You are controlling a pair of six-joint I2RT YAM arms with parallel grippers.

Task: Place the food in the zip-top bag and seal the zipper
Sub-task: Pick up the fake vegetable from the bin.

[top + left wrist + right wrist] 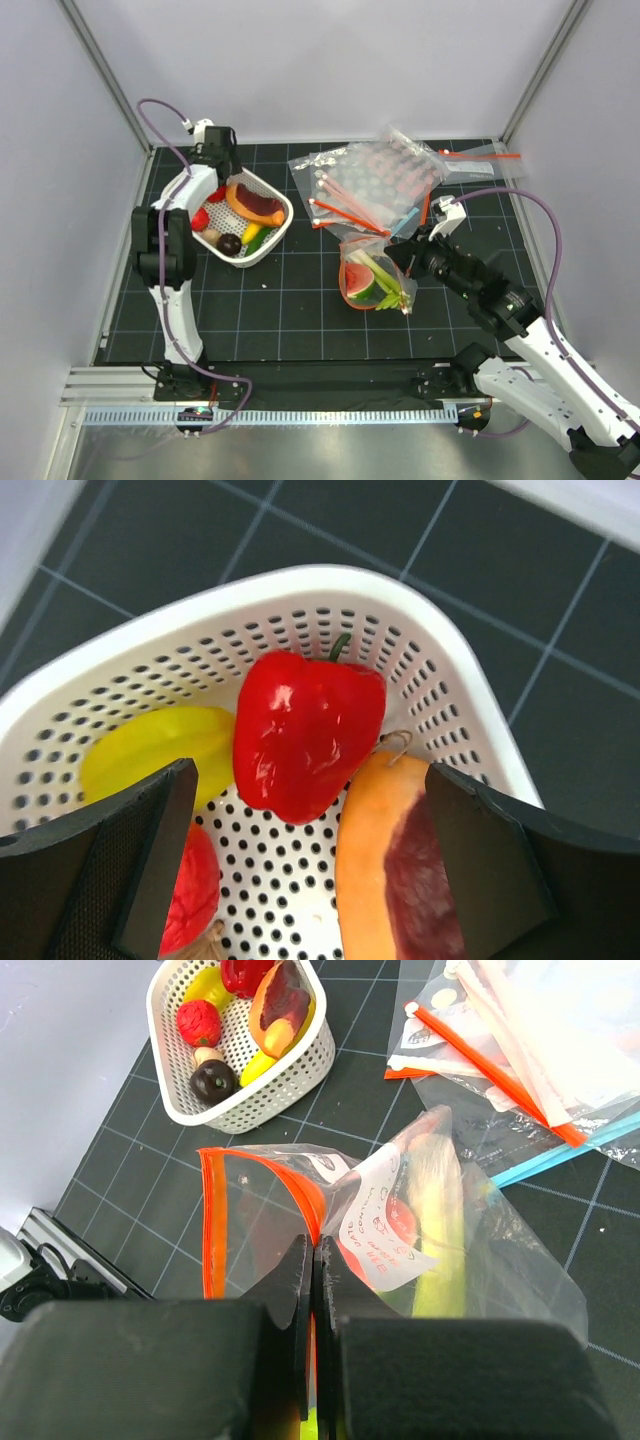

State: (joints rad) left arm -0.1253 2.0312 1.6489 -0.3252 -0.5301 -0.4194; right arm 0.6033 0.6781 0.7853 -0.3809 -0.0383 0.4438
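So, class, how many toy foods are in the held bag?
2: a watermelon wedge low in the bag, and a leafy stalk lying diagonally beside it. Crinkles may hide more.

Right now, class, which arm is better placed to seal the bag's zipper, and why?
Right. The right gripper is shut on the zipper at the zip-top bag mouth, food already inside. The left gripper hangs open over the white basket, away from the bag.
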